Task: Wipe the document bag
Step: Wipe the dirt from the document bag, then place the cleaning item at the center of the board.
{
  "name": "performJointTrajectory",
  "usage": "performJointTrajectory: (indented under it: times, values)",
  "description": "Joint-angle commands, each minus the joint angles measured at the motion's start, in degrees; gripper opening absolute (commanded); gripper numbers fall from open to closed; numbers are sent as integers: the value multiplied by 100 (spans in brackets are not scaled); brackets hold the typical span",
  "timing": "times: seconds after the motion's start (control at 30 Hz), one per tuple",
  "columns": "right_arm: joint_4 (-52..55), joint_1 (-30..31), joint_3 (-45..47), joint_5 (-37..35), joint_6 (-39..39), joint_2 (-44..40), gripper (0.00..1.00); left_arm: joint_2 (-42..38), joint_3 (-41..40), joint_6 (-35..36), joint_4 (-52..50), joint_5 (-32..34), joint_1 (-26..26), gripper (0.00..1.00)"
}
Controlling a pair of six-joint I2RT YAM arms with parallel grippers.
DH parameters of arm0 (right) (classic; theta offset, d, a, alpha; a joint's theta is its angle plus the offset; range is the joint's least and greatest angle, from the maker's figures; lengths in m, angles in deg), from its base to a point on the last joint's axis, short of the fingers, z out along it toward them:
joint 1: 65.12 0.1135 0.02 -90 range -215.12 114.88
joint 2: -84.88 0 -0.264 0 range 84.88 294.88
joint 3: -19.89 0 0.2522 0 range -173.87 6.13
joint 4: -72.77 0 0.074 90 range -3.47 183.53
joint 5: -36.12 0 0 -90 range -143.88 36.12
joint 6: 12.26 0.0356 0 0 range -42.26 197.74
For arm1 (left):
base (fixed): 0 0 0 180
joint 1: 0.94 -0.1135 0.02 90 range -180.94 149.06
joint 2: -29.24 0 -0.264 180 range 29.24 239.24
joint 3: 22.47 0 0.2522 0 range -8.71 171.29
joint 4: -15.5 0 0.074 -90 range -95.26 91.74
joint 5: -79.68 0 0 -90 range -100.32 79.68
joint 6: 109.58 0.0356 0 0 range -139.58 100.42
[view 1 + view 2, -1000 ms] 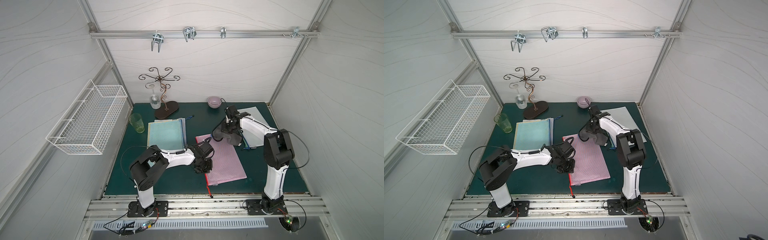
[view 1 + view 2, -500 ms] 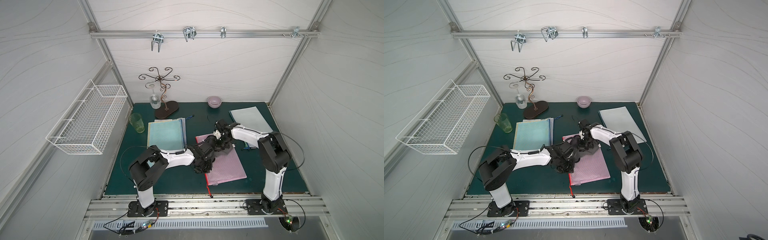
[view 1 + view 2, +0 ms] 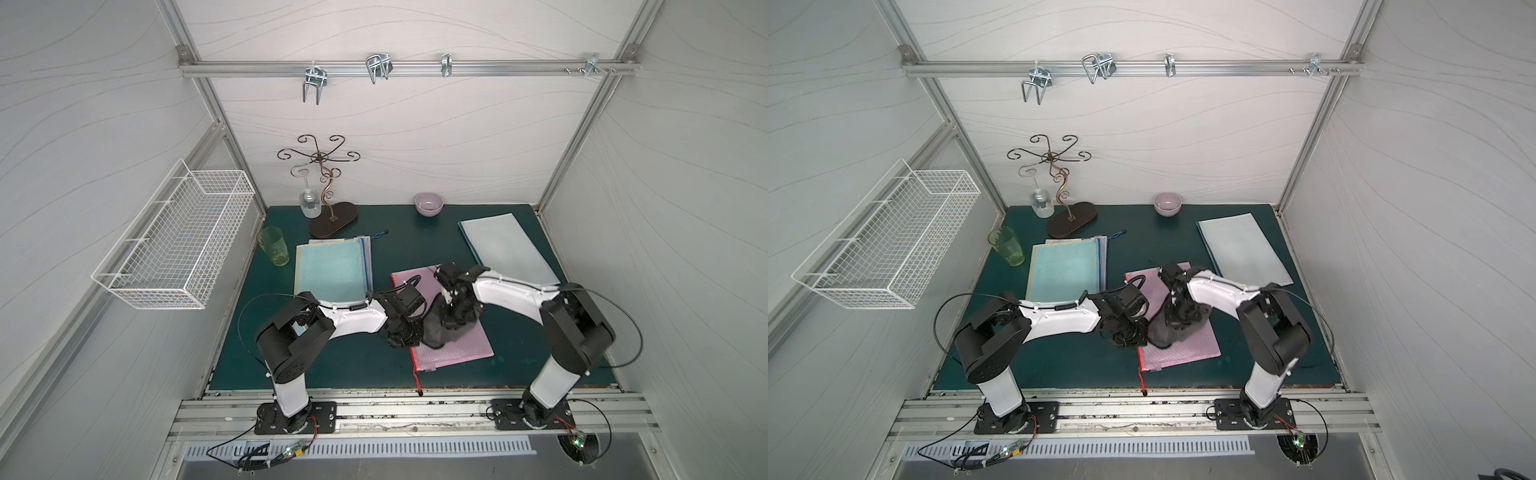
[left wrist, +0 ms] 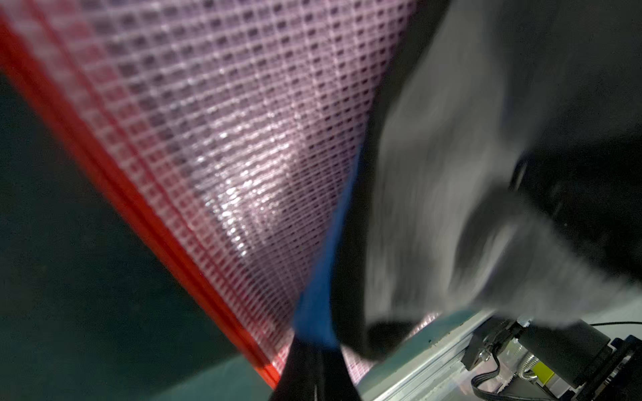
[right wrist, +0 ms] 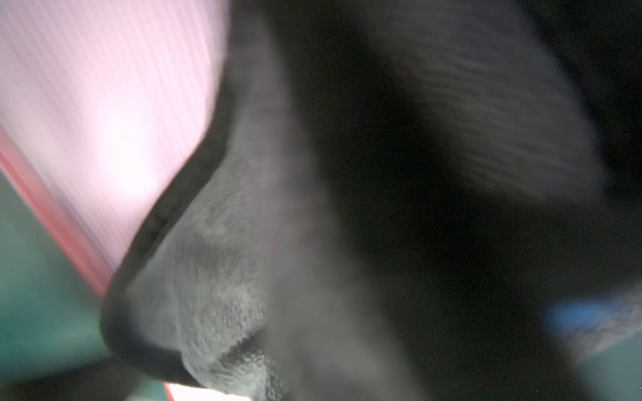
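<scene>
The pink document bag (image 3: 461,351) is lying flat on the green bench (image 3: 353,365). A stack of blue folders (image 3: 332,270) is sitting just beside the bag on the side of its red zipper edge (image 4: 139,213), further from the robot. The right jaws are closed on a bunched fold of a grey cloth (image 3: 434,330) and are pressing it onto the middle of the bag, with the loose part spreading toward the zipper edge. The left jaws are closed with nothing between them and are sitting at the zipper edge, just beside the cloth. They seem to be pinning the bag, though contact is hard to confirm. To wipe well, the right arm should be dragging the cloth in long flat strokes away from the pinned edge. It should be pressing lightly so the thin mesh is not bunching or sliding, and reaching the bag's bare corners.
</scene>
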Motion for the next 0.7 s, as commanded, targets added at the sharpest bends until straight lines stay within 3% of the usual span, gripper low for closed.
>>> performJointTrajectory:
  times: [0.0,0.07,0.13,0.27,0.37,0.67]
  values:
    - [515,320,445,427,548,-806,0,22,-167,-57,-169,117,-36,0]
    - [546,516,555,619,655,-914,0,28,-154,-45,-174,139,-43,0]
    - [665,325,611,235,797,-904,0,30,-133,-39,-194,156,-44,0]
    - [551,-1217,928,28,1093,-1266,0,21,-132,-56,-178,169,-44,0]
    - [804,-2040,1092,-374,1349,-1612,0,-44,-174,-58,-173,203,-62,0]
    - [1910,-3256,1404,-1272,1772,-3644,0,-154,-335,-89,-10,173,-149,0]
